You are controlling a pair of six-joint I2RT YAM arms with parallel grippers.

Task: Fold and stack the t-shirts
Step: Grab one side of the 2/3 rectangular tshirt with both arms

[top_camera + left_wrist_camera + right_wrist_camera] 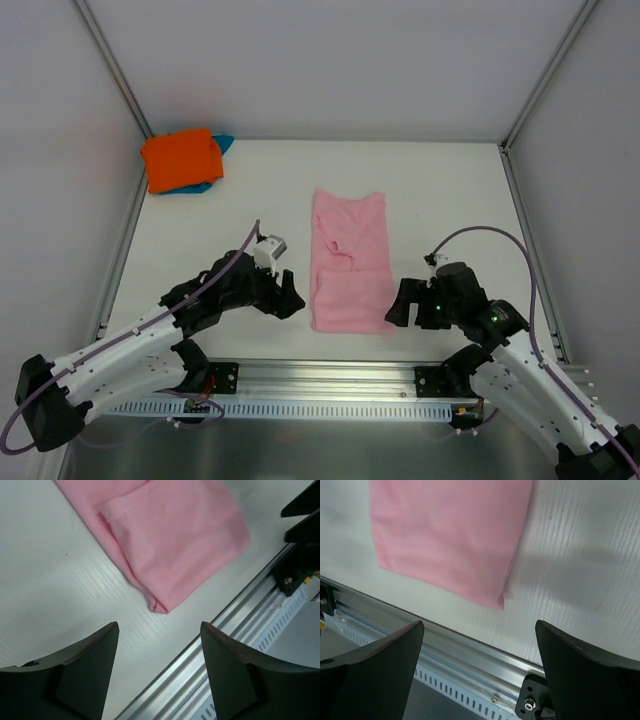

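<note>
The light pink t-shirt lies folded into a long strip in the middle of the table, its near end towards the arms. It shows in the left wrist view and the right wrist view. The folded orange t-shirt lies on the teal-blue t-shirt at the far left. My left gripper is open and empty just left of the pink shirt's near corner. My right gripper is open and empty just right of its other near corner.
The metal rail runs along the table's near edge, close under both grippers. Frame posts rise at the back corners. White walls enclose the table on three sides.
</note>
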